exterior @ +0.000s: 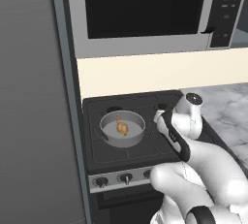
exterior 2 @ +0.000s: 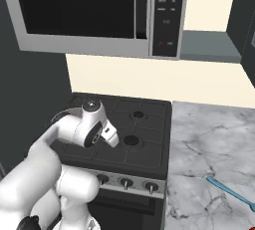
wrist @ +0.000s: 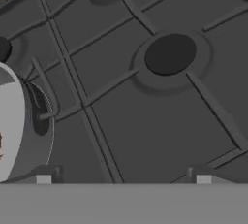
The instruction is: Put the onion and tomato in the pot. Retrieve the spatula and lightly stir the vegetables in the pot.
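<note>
The grey pot (exterior: 121, 140) stands on the stove's front-left burner, and the golden-brown onion (exterior: 122, 129) lies inside it. My gripper (wrist: 123, 179) hangs open over the black grates just right of the pot, with nothing between its fingertips (wrist: 43, 178). In the hand view the pot's rim (wrist: 12, 116) cuts in at the left edge. In the right base view the gripper (exterior 2: 112, 142) points down at the middle of the stove. The teal-blue spatula (exterior 2: 229, 190) lies on the marble counter far to the right. The tomato barely shows at the bottom-right corner of that view.
A round burner (wrist: 169, 54) lies ahead of the fingers. A microwave (exterior: 145, 9) hangs above the stove, whose knobs (exterior: 126, 177) line its front. A tall dark panel (exterior: 29, 121) walls off the left. The marble counter (exterior 2: 214, 144) stretches right.
</note>
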